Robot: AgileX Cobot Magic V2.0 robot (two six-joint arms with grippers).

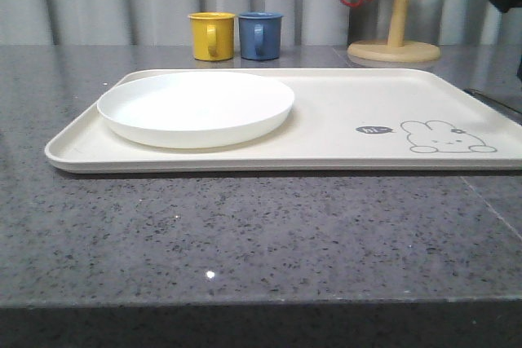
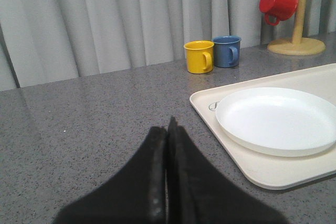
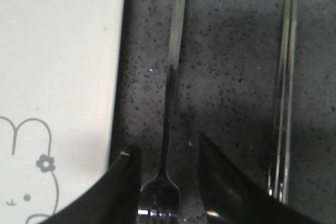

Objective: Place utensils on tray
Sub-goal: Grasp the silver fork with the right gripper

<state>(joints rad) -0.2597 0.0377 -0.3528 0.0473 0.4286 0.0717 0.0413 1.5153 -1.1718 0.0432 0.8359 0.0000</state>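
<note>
The tray [image 1: 342, 124] lies on the grey bench [image 1: 245, 234] and carries a white plate [image 1: 196, 107] on its left half; its right half, by the rabbit drawing, is bare. No utensil is on it, so the task looks to be at its very start.

In the right wrist view, the right claw [image 3: 168, 174] is open over the bench just beside the tray's edge, its two dark fingers [image 3: 223, 182] standing on either side of the fork [image 3: 170, 103]. The fork lies flat on the bench, its handle running away from the claw and its tines between the fingers. The claw has not closed on it; whether the fingers touch the bench cannot be told. The chopsticks [image 3: 285, 87] lie parallel to the fork, further from the tray. A spoon is not made out.

The left claw [image 2: 168, 145] is closed with nothing in it, hovering over bare bench left of the tray.

Left to do, by this judgement: grip the fork, move it to the tray, then the other utensils.
</note>
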